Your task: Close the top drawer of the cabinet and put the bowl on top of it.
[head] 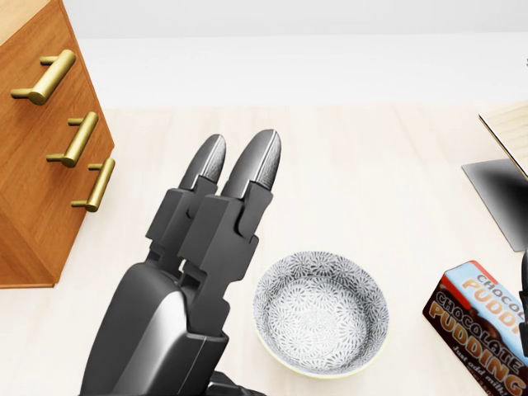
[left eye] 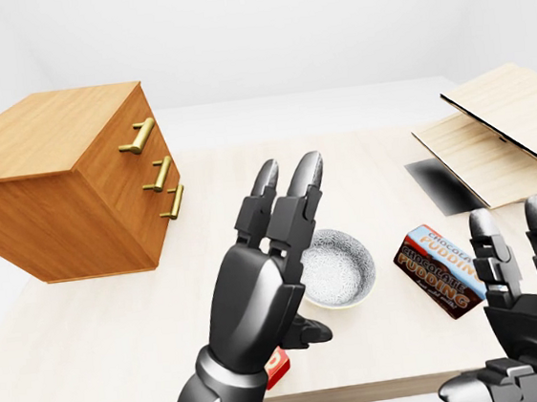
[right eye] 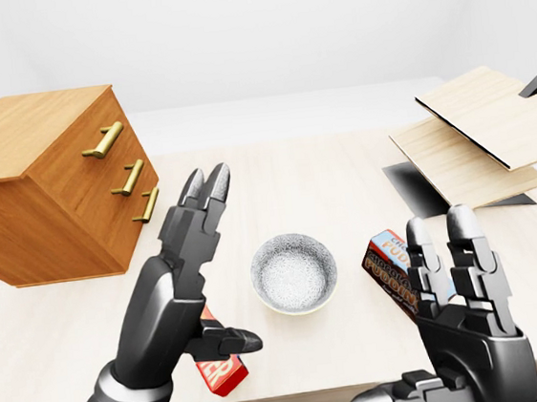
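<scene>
The robot's left hand is raised with its fingers straight, spread from the thumb and holding nothing; the right hand is equally open and empty, likely poised to reach. The patterned bowl sits upright, mouth up, on the table between the two hands, just right of the left fingers. Beyond the left fingertips, up and left, the cabinet points its three handles toward the bowl, all drawers seemingly flush.

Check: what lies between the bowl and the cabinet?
In the right-eye view, only the raised left hand crosses the stretch between bowl and cabinet; the tabletop there looks bare.
</scene>
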You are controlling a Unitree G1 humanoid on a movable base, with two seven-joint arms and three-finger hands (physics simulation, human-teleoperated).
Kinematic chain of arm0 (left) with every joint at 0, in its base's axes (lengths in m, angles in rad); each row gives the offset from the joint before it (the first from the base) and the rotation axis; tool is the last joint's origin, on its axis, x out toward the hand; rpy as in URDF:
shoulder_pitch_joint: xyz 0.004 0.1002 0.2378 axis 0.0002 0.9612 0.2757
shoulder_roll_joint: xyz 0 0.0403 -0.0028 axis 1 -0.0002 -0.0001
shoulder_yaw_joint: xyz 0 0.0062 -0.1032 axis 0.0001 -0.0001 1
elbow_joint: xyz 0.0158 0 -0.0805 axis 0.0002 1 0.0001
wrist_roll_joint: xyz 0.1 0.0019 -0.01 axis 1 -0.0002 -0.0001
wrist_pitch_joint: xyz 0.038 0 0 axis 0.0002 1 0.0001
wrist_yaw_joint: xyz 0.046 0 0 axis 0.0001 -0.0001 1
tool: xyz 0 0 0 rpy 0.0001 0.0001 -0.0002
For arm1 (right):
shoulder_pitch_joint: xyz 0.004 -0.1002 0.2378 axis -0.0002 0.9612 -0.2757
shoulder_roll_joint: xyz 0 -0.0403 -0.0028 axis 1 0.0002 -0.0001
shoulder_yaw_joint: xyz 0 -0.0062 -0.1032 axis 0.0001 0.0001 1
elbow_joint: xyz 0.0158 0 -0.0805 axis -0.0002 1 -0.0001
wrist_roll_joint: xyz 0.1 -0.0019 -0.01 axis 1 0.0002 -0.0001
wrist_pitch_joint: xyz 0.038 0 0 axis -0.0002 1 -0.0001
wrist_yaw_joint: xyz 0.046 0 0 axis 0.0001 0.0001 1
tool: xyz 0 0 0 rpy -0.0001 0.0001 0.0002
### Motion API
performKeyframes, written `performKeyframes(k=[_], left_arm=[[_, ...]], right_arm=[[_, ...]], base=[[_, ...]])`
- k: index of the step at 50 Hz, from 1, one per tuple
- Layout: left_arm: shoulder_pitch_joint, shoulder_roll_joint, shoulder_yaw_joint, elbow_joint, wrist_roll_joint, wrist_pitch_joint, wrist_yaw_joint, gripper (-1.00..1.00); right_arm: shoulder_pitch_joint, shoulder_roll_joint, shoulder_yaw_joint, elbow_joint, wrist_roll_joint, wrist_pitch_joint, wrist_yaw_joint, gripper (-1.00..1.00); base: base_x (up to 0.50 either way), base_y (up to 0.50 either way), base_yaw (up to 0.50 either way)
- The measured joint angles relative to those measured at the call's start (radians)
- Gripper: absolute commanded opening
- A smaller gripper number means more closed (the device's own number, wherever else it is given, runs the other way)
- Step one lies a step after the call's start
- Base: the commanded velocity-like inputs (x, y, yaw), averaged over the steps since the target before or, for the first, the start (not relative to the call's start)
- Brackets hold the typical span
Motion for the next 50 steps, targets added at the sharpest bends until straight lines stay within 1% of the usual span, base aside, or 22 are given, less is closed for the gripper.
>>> performKeyframes(k=[12,23,31,40,50], left_arm=[[0.017,-0.004,-0.059,0.028,0.083,0.0,0.025,1.0],[0.015,-0.021,-0.114,0.052,0.179,0.0,0.044,1.0],[0.006,-0.037,-0.138,0.082,0.252,0.0,0.054,1.0],[0.007,-0.044,-0.156,0.147,0.342,0.0,0.082,1.0],[0.012,-0.046,-0.175,0.218,0.406,0.0,0.097,1.0]], right_arm=[[0.005,0.019,-0.011,0.002,0.005,0.0,0.028,1.0],[0.009,0.019,-0.021,0.002,0.012,0.0,0.042,1.0],[0.009,0.019,-0.034,-0.002,0.021,0.0,0.042,1.0],[0.012,0.019,-0.048,-0.005,0.028,0.0,0.042,1.0],[0.014,0.019,-0.061,-0.005,0.033,0.0,0.042,1.0]], base=[[0.0,0.0,0.0],[0.0,0.0,0.0],[0.0,0.0,0.0],[0.0,0.0,0.0],[0.0,0.0,0.0]])
